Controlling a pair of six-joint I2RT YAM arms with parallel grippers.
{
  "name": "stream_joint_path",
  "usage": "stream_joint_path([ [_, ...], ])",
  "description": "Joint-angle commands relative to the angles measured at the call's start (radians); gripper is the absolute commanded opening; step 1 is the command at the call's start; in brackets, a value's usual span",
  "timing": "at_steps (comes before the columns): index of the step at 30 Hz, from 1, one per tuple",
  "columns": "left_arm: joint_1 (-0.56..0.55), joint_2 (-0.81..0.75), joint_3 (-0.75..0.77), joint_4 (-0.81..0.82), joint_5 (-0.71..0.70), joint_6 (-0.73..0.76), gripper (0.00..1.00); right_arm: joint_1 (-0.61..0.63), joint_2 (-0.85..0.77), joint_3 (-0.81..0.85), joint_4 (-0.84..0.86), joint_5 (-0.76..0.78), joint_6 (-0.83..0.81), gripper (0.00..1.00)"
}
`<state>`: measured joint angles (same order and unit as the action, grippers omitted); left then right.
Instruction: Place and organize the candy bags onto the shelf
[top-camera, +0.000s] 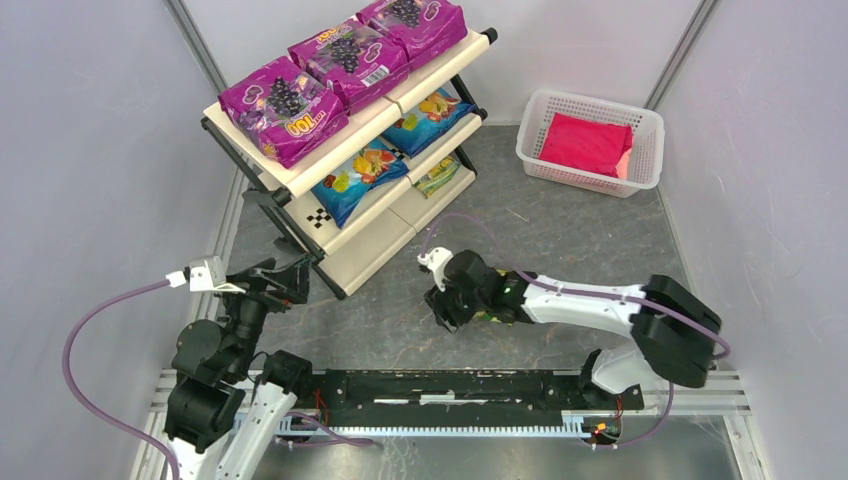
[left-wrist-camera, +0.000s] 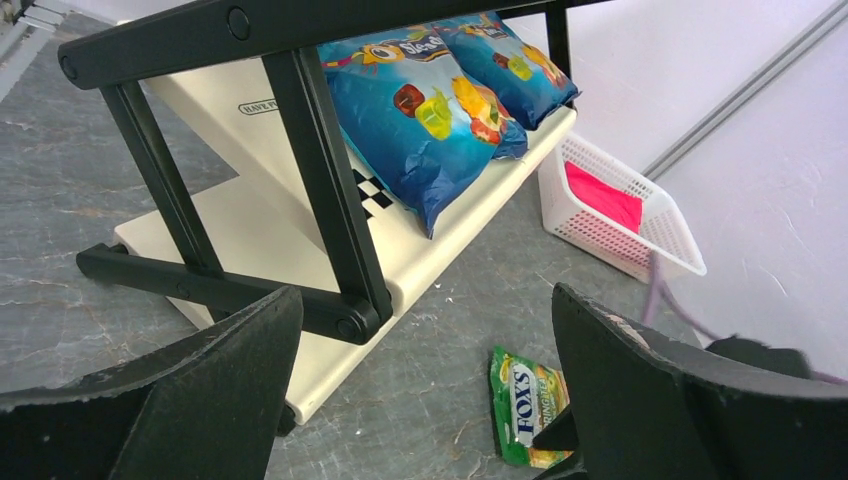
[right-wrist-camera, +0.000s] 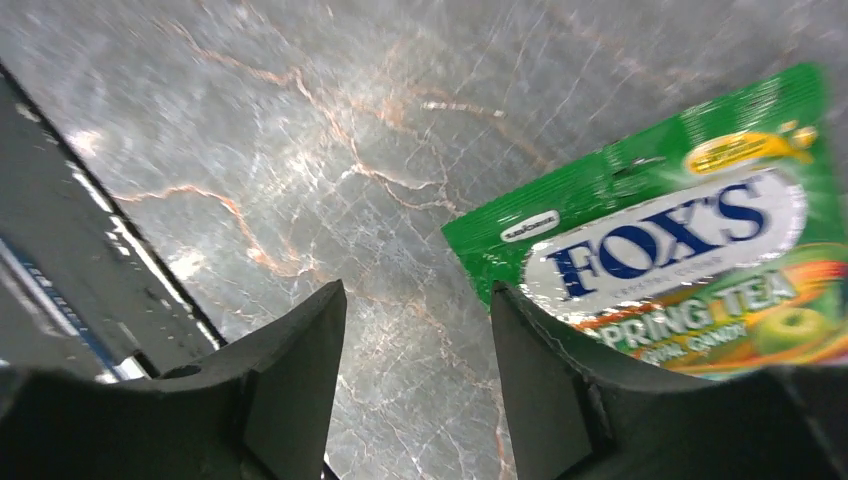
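The cream shelf (top-camera: 372, 246) stands at the back left. Three magenta candy bags (top-camera: 345, 55) lie on its top tier, two blue ones (top-camera: 358, 178) on the middle tier, and one green-yellow bag (top-camera: 438, 177) on the bottom tier. Another green bag (right-wrist-camera: 660, 240) lies flat on the table. My right gripper (top-camera: 445, 305) hovers low over its edge, open, with one finger (right-wrist-camera: 545, 370) overlapping the bag's corner and bare table between the jaws. My left gripper (top-camera: 290, 285) is open and empty by the shelf's near foot. The left wrist view shows the green bag (left-wrist-camera: 520, 400) and the blue bags (left-wrist-camera: 430, 120).
A white perforated basket (top-camera: 648, 160) with a plain pink-red bundle (top-camera: 585, 142) stands at the back right; it also shows in the left wrist view (left-wrist-camera: 600, 225). The shelf's black frame (left-wrist-camera: 330, 200) is right in front of my left gripper. Walls close in both sides.
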<state>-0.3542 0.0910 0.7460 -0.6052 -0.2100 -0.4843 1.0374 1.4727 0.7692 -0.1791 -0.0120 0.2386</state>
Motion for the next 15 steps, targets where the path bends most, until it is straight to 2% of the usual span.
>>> stream_joint_path([
  [1,0.018,0.011,0.015,0.0,-0.027,0.006,1.0,-0.094,-0.159,-0.018,0.013,-0.093,-0.051,0.62],
  [5,0.051,0.047,0.017,0.008,0.008,0.018,1.0,-0.304,-0.282,-0.142,0.082,-0.242,-0.021,0.61],
  [8,0.094,0.059,0.014,0.019,0.051,0.029,1.0,-0.446,-0.327,-0.181,0.058,-0.264,-0.027,0.65],
  [10,0.114,0.061,0.011,0.027,0.07,0.035,1.0,-0.536,-0.316,-0.186,0.023,-0.291,-0.031,0.63],
  [15,0.151,0.058,0.008,0.035,0.105,0.043,1.0,-0.765,-0.241,-0.257,0.026,-0.558,-0.024,0.59],
])
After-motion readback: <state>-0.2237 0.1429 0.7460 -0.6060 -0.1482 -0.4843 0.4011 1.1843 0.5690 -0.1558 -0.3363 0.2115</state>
